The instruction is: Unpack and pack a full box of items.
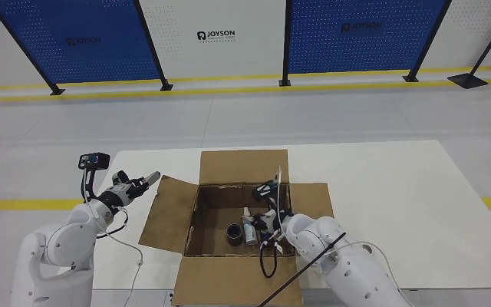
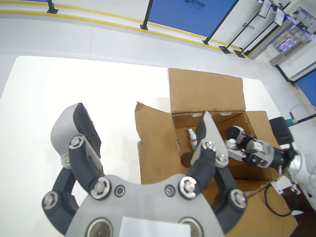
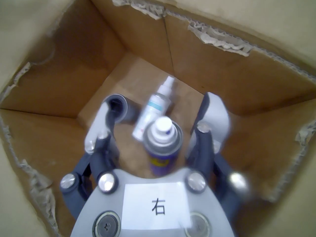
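Inside the box (image 1: pixel 244 165), my right gripper (image 3: pixel 159 106) stands wide apart astride the upright spray can (image 3: pixel 163 146), clear of it on both sides. Past the can a white spray bottle (image 3: pixel 154 109) lies with its nozzle toward the box's far wall, a dark tube (image 3: pixel 121 108) just beside it. My left gripper (image 2: pixel 142 110) gapes empty to the left of the box.

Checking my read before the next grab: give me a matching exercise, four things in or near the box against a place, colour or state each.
Things:
1 can
2 bottle
3 tube
4 left gripper

Places and states:
A open, over the table beside the box
B dark grey, hollow
C between the open fingers of the right gripper
D white, lying on the box floor

Pairs: 1-C; 2-D; 3-B; 4-A
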You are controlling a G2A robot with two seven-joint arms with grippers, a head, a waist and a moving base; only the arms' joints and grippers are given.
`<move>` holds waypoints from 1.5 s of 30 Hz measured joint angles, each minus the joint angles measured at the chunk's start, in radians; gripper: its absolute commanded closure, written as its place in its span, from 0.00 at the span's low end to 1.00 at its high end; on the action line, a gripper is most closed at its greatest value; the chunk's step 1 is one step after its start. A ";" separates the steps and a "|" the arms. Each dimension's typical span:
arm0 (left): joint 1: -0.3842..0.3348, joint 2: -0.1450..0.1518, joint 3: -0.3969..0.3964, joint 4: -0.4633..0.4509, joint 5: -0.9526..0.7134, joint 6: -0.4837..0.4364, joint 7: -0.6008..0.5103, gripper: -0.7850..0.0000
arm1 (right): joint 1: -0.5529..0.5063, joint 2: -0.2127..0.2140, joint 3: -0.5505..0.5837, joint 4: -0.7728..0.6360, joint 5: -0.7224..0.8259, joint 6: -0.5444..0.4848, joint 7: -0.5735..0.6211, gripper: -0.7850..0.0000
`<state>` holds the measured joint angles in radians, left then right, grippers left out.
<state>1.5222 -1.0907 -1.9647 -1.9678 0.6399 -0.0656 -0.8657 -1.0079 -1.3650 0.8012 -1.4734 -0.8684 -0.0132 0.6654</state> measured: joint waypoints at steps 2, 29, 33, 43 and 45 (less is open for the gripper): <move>0.000 0.000 0.000 0.000 0.000 0.000 0.000 0.00 | 0.001 -0.002 -0.001 0.001 -0.003 -0.002 0.000 0.00; 0.000 0.000 0.000 0.000 0.000 0.000 0.000 0.00 | 0.104 0.088 0.306 -0.322 -0.142 -0.281 0.685 0.00; 0.000 0.000 0.000 0.000 0.000 0.000 0.000 0.00 | 0.089 0.099 0.342 -0.341 -0.133 -0.272 0.776 0.00; 0.000 0.000 0.000 0.000 0.000 0.000 0.000 0.00 | 0.088 0.099 0.342 -0.340 -0.136 -0.273 0.770 0.00; 0.000 0.000 0.000 0.000 0.000 0.000 0.000 0.00 | 0.083 0.101 0.349 -0.330 -0.151 -0.265 0.738 0.00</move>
<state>1.5222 -1.0907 -1.9647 -1.9678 0.6399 -0.0656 -0.8657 -0.9246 -1.2641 1.1503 -1.8037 -1.0198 -0.2781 1.4033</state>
